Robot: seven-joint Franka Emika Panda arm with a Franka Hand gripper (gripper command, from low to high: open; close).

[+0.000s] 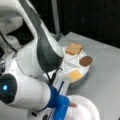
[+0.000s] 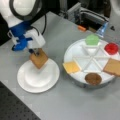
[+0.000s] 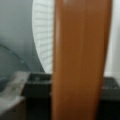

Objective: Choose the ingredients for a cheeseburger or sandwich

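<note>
The gripper is clamped on a tan-brown toast square, held edge-up and tilted, one corner pointing down over the white paper plate near the desk's left edge

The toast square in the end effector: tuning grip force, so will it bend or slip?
Probably stiff: the toast square hangs tilted over the white plate without drooping. Its glossy face suggests it could slip. Likely light.

We see a flat tan-brown toast square hanging tilted above the plate; green, red, yellow, brown pieces and another toast lie in tray compartments.
</note>
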